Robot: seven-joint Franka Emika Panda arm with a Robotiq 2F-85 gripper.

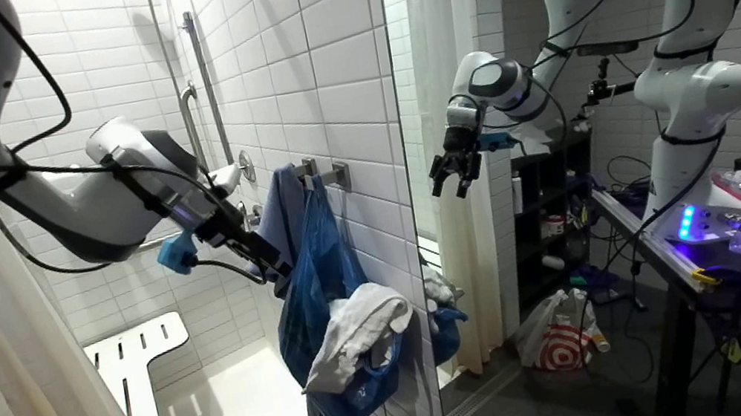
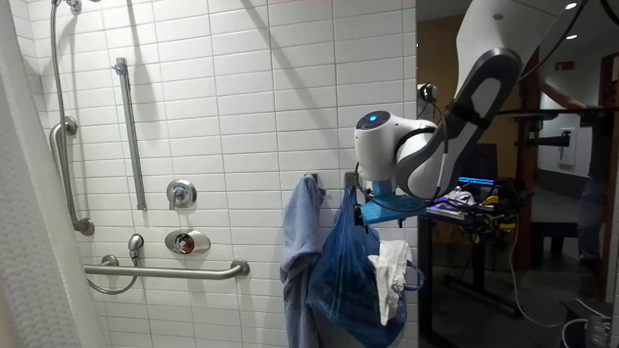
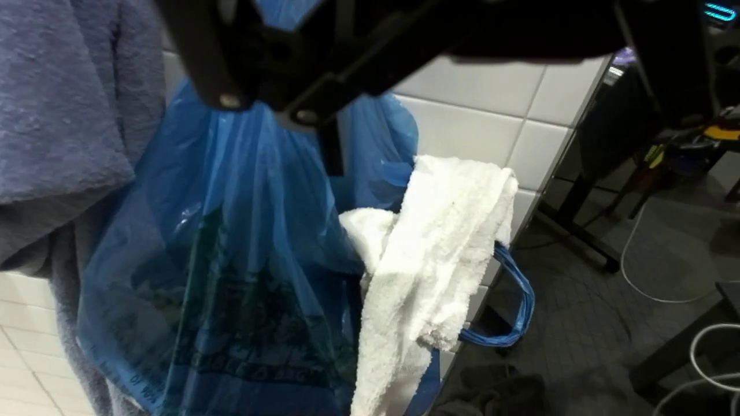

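Hovering spread wide with nothing in its grasp, your black two-fingered claw (image 1: 281, 266) is just beside the blue, see-through plastic bag (image 2: 338, 270); whether they touch, you cannot tell. In an exterior view, the bag hangs between seven and eight o'clock from the claw, the crumpled white terry towel (image 2: 392, 278) drapes against it at six, and the grey-blue terry towel (image 2: 301, 241) is near nine. Line up slowly before any contact: thin plastic may snag or swing.

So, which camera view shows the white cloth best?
The wrist view: the white cloth looks largest there, its folds clear, though its lower end is cut off. Both exterior views show it smaller, hanging against the blue bag.
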